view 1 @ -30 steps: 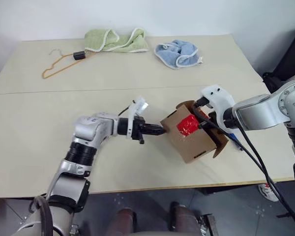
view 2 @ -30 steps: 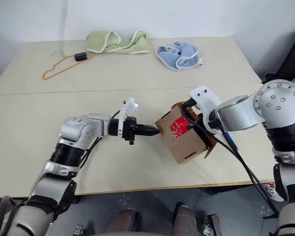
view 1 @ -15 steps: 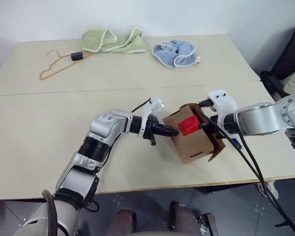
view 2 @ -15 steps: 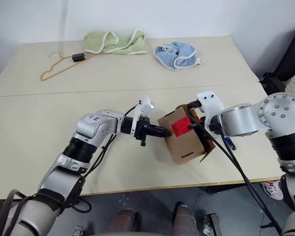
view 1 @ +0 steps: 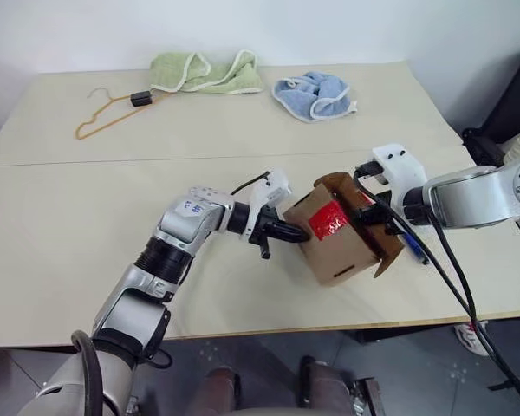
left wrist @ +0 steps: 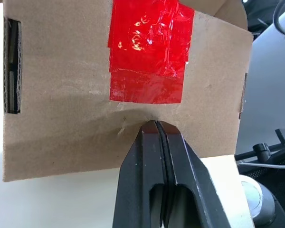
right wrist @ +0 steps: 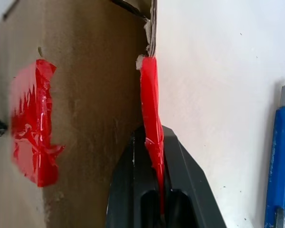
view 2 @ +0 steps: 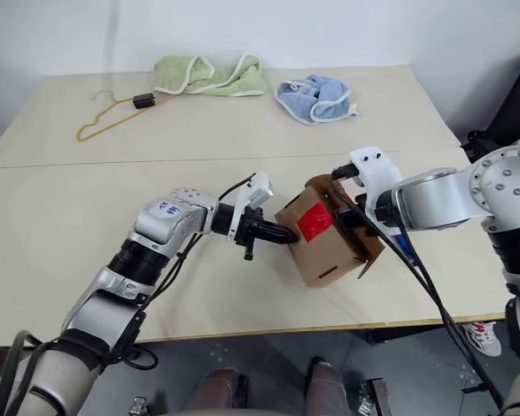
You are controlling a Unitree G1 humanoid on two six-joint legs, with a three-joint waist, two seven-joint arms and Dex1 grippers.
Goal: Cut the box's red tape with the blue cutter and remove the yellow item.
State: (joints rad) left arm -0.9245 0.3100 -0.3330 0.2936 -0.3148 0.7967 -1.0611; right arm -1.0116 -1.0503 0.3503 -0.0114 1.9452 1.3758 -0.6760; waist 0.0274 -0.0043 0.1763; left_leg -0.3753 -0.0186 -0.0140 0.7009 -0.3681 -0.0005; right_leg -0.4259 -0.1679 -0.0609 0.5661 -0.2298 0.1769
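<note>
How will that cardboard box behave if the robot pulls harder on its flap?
The box looks light and tilted, so it probably slides or tips rather than resisting. Its wall dents at the left gripper, suggesting thin, easily crushed card. The flap in the right gripper may tear.

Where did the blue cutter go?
The blue cutter lies flat on the table, on the robot's right, just beyond the box and beside the right end effector.
</note>
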